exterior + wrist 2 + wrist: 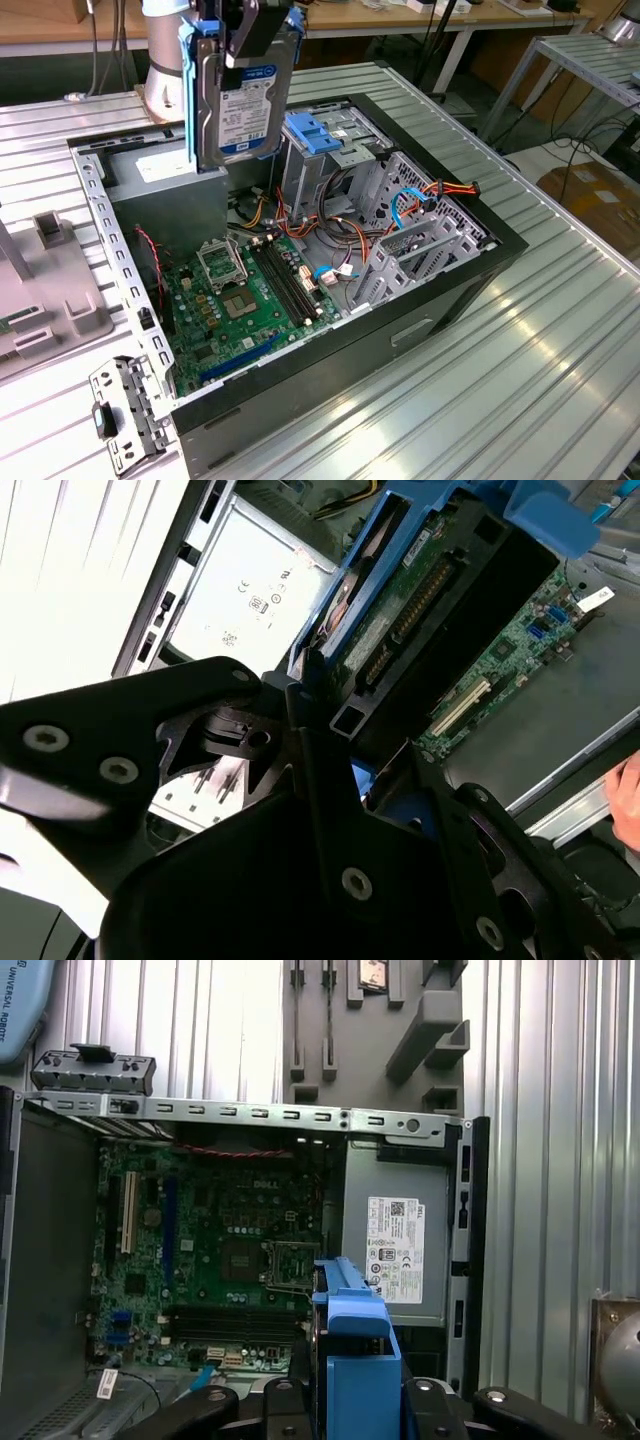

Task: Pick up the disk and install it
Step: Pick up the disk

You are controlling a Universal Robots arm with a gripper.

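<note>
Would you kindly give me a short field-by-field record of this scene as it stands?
gripper: shut on the disk
disk pose: upright, held above the open computer case, label towards the exterior view
case contents: motherboard, power supply, drive cage with blue latch
installed: not yet

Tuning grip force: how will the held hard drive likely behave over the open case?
The disk looks like a rigid metal slab, so it probably won't flex. It is likely dense for its size. Gripped by the pincer near its top edge, hanging upright, it might pivot; its blue rails look smooth, possibly slippery.
</note>
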